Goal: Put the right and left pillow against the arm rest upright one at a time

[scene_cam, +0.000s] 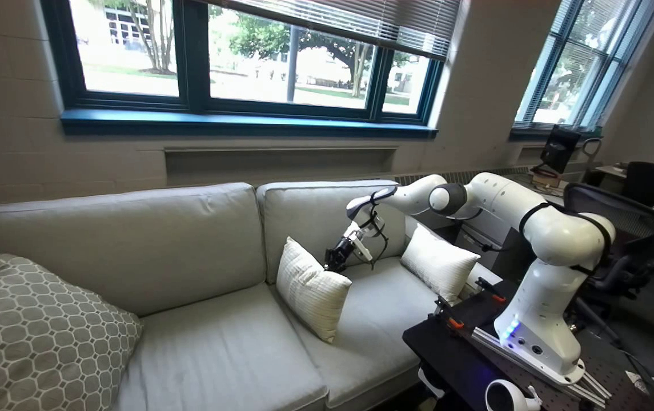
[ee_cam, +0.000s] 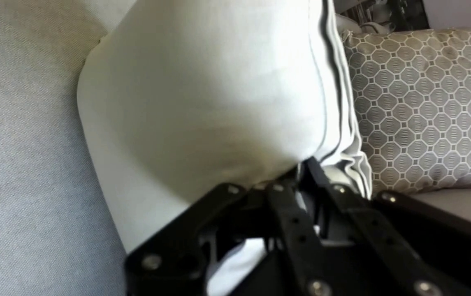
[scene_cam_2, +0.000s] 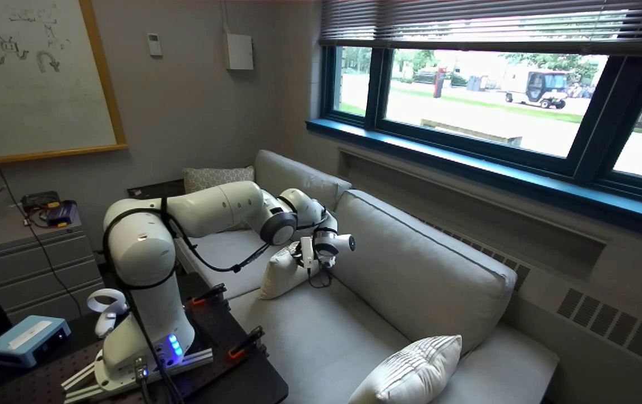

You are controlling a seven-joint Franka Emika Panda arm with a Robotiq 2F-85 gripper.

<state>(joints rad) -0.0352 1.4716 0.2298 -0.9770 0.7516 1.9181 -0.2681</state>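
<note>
A cream-white pillow, the left one in that exterior view, stands tilted on its edge near the seam between the two seat cushions. My gripper meets its upper corner from the side. Up close in the wrist view, the same pillow fills the upper middle, and the gripper is closing on a pinch of its fabric; the fingertips are partly buried in the folds. The matching right pillow leans against the arm rest; both the right pillow and the arm rest also show in an exterior view.
A larger grey patterned cushion sits at the sofa's far end. Behind the seat rise the back cushions. The black robot table, with clamps on its edge, stands close to the sofa's front.
</note>
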